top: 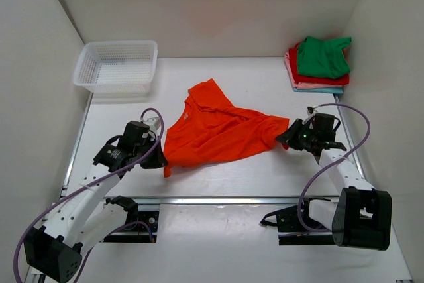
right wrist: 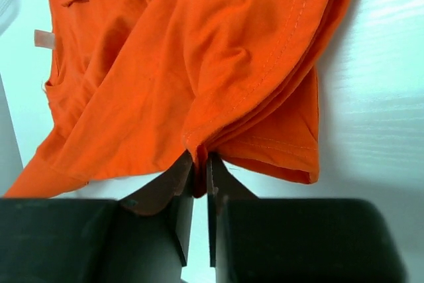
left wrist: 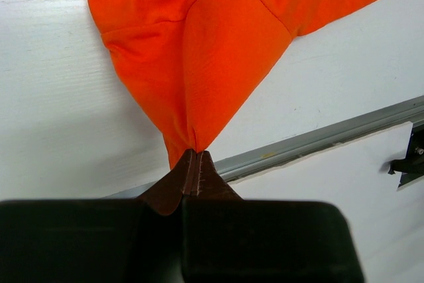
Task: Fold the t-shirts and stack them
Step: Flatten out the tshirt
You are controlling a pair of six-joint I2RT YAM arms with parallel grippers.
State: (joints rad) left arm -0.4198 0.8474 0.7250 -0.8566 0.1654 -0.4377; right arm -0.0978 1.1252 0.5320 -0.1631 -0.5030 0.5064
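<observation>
The orange shirt (top: 218,130) lies rumpled mid-table (top: 265,170), stretched between the two arms. The left gripper (left wrist: 196,157) is clenched on its near-left corner, the cloth drawn to a point between the brown pads, just beside the front rail (left wrist: 318,140). The right gripper (right wrist: 201,167) grasps a bunched fold at the shirt's right edge, with several layers gathered between its fingers. A stack (top: 319,64) of folded shirts sits in the far right corner, green on top, then red, pink and light blue. A white basket (top: 116,64) stands in the far left corner, well apart from the orange shirt
</observation>
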